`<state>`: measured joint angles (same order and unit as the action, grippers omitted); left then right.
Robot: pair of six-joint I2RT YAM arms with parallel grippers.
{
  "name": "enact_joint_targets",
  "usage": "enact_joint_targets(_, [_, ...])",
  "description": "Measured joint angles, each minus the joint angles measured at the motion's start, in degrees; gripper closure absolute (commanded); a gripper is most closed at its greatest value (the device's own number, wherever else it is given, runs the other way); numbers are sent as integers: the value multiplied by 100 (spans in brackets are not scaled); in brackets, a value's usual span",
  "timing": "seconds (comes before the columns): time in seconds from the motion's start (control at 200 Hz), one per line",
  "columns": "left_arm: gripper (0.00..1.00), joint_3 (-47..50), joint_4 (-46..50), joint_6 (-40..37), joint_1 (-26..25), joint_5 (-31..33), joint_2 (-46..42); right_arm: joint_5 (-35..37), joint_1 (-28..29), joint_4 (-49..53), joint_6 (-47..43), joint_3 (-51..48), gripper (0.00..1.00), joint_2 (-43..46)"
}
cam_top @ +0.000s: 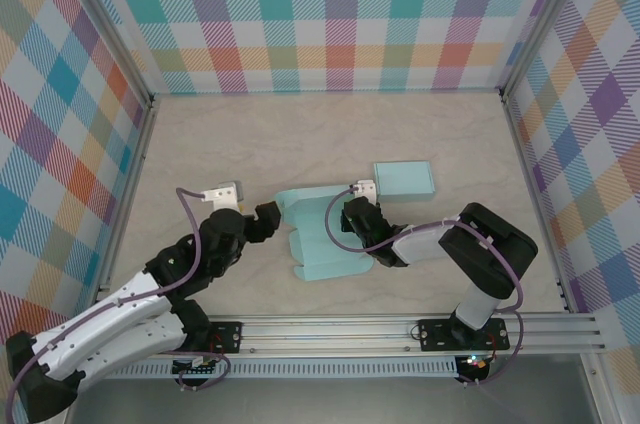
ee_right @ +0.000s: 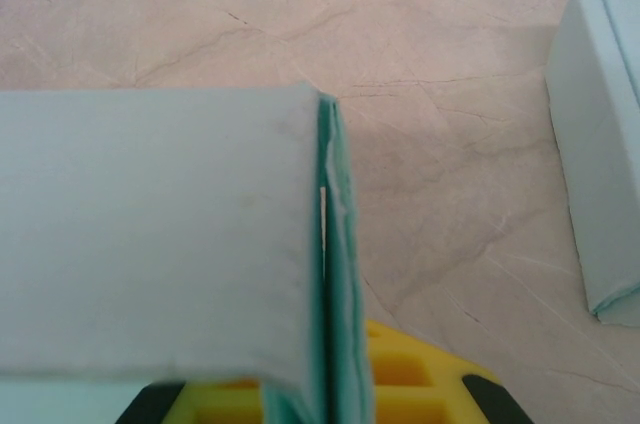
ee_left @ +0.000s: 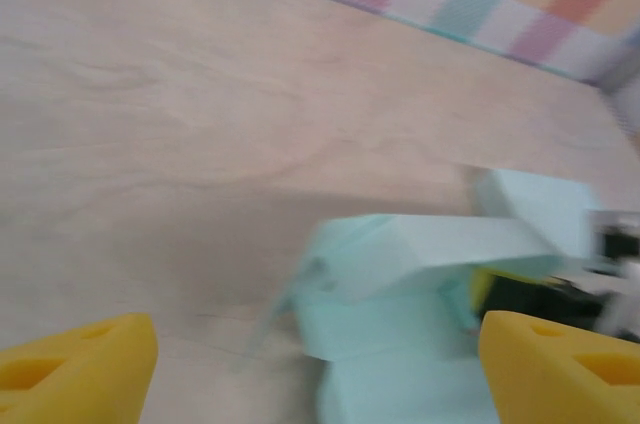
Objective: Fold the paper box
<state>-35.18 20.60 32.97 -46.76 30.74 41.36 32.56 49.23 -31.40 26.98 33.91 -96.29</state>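
**Paper box fold: right arm pinching a wall, left arm wide open**

Checking in from the remote station. The paper box (cam_top: 322, 244) sits half-formed on the table (cam_top: 250, 139), about centre and a bit toward the arms' side. It's light teal, with one panel standing up at the far end and flaps lying flat toward the bases.

The right gripper (cam_top: 353, 209) is on the box's right edge. In the right wrist view a doubled-over paper wall runs straight down between the yellow fingers (ee_right: 410, 374), so the jaws are clamped together on that wall.

The left gripper (cam_top: 268, 216) is just beside the box's left edge. From the left wrist cam its two yellow fingers (ee_left: 75, 369) sit at opposite sides of the picture, jaws well apart, gripping nothing. That view is blurry, so I can't tell whether a fingertip touches the paper.

A second teal box (cam_top: 404, 180) lies farther back on the right, close to the right gripper but apart from the one I'm working on.
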Motion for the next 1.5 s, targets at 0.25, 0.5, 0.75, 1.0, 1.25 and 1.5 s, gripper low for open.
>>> enact_joint_targets(0.25, [16,0,470,61,1202,81,686,-2,0,9,0,2,100,0])
enact_joint_targets(0.5, [16,2,240,63,1510,-286,1598,-205,0,55,-216,114,100,-44])
enact_joint_targets(0.75, [16,72,-310,37,1550,-516,2146,-522,4,20,-369,339,100,-232])
enact_joint_targets(1.0, [16,400,-957,13,1582,-1088,2490,-610,-2,-105,-439,372,100,-319])
enact_joint_targets(1.25, [20,728,-1589,-269,1582,-1947,2312,-671,-2,-168,-518,376,100,-343])
enact_joint_targets(1.5, [28,804,-1799,-739,1578,-2461,1930,-675,0,-195,-516,376,100,-354])
